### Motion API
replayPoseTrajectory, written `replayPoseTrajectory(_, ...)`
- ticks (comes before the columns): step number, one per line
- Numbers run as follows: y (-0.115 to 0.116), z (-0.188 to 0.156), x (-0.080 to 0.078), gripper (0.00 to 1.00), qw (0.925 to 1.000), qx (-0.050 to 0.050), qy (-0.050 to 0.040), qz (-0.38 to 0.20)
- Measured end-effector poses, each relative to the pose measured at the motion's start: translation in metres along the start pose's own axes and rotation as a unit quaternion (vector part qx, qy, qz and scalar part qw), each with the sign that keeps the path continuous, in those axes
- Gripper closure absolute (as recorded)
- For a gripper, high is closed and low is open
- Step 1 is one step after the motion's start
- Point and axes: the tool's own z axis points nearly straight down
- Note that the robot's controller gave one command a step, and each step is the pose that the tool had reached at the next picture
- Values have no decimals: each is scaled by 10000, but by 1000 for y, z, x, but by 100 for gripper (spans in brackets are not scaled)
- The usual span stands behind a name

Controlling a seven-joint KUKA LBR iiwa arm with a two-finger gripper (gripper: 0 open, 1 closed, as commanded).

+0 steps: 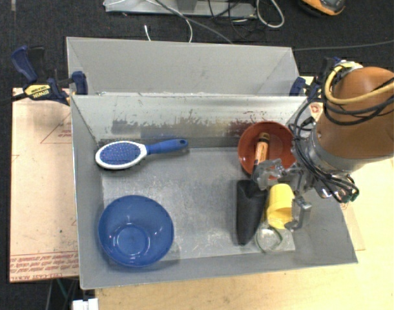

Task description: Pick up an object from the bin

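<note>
My gripper (pixel 284 194) is low at the right side of the bin, open. One finger (pixel 269 172) stands by the red bowl and the other finger (pixel 300 214) farther to the front right. A short yellow cylinder (pixel 279 202) lies between them; I cannot tell whether the fingers touch it. A black tapered thing (pixel 248 213) lies right beside the cylinder on its left. A clear glass-like piece (pixel 268 239) sits just in front of both. A red-brown bowl (pixel 274 138) with a small orange thing (pixel 261 151) inside stands behind the gripper.
A blue bowl (pixel 134 230) sits at the front left. A blue and white hairbrush (pixel 129 153) lies along the back left. The arm's orange cover hangs over the bin's right wall.
</note>
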Motion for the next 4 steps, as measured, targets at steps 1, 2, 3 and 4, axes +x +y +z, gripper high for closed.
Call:
replayPoseTrajectory(1, 9, 99, -5, 0, 9997, -54, 69, 226)
replayPoseTrajectory(2, 8, 97, -2, 0, 9999, 1, -26, 164)
replayPoseTrajectory(3, -6, 141, 1, 0, 9965, -54, 40, -839)
replayPoseTrajectory(4, -5, 139, 0, 0, 9964, -49, 32, -842)
